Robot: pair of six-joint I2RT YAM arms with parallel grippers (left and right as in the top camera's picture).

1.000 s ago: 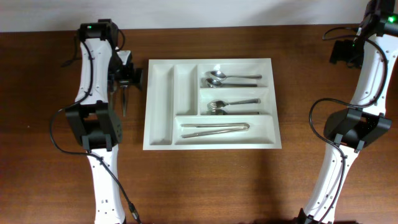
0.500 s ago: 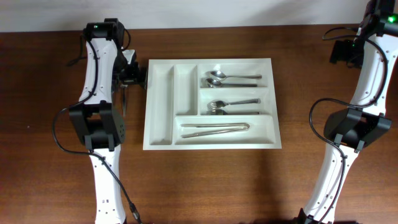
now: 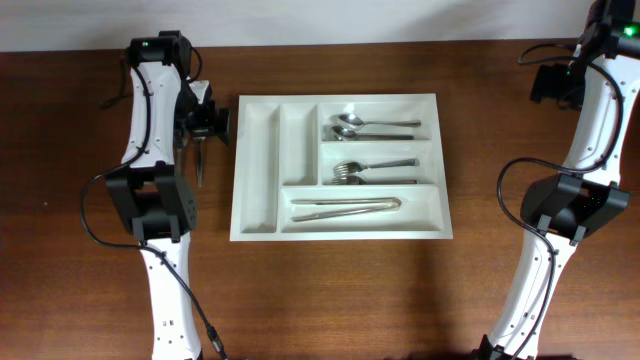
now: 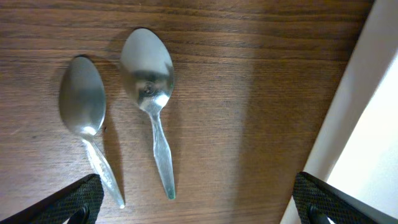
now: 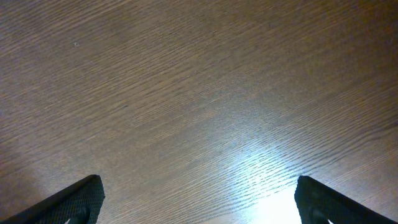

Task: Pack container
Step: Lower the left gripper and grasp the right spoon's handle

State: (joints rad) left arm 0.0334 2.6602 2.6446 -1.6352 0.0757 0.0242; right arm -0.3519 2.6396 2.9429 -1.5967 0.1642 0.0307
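Overhead, cutlery tray (image 3: pixel 340 234) sits mid-table with spoons (image 3: pixel 350 125), forks (image 3: pixel 350 172) and tongs (image 3: pixel 345 207) packed, narrow slots (image 3: pixel 257 170) bare, while two loose spoons (image 4: pixel 149 81) wait at its 9 o'clock under my wide-open left gripper (image 4: pixel 199 202); right gripper (image 5: pixel 199 199) is likewise spread, empty.

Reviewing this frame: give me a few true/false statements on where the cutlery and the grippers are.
1. Two spoons lie on the table outside the container. True.
2. The left gripper is shut on a spoon. False: it is open and holds nothing.
3. Tongs lie in one long compartment. True.
4. The forks sit in a narrow upright compartment. False: they lie in a crosswise one; both narrow ones look empty.
5. The right gripper is above the container. False: it is open over bare table.
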